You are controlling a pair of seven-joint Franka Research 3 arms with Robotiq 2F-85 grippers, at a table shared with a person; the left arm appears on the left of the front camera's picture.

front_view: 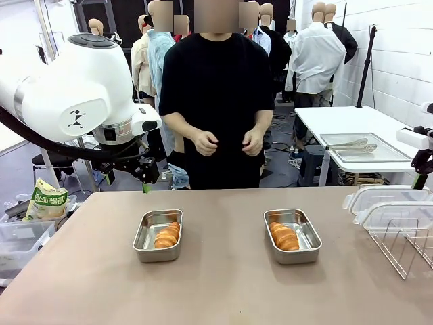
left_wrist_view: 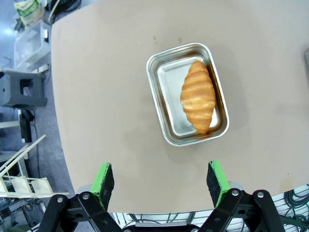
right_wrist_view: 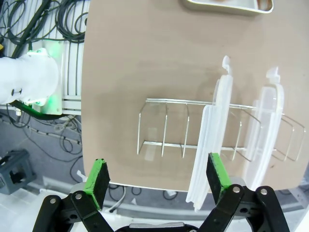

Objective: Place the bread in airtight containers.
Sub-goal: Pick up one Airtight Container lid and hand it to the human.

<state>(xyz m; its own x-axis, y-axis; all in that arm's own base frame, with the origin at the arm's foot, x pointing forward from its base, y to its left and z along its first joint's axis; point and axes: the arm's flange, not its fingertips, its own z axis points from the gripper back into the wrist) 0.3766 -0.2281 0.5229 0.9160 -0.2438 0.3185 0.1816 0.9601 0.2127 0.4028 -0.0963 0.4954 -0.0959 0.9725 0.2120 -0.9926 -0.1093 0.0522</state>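
Note:
Two steel airtight containers stand on the brown table, each with one golden croissant of bread inside: the left container (front_view: 146, 238) with its bread (front_view: 167, 235), the right container (front_view: 308, 238) with its bread (front_view: 284, 236). My left gripper (front_view: 128, 179) hangs open above the table's far left edge. The left wrist view looks down past the open left gripper (left_wrist_view: 159, 181) at a container (left_wrist_view: 166, 79) holding bread (left_wrist_view: 198, 95). My right gripper (right_wrist_view: 157, 180) is open over the rack, nothing between its fingers. Two clear lids (right_wrist_view: 212, 150) (right_wrist_view: 266, 135) stand upright in the rack.
The wire rack (front_view: 406, 244) with the clear lids (front_view: 382, 203) sits at the table's right end. A person in black stands at the far side, hands (front_view: 206, 142) held at the waist. A white side table with a flat tray (front_view: 365, 149) stands behind on the right.

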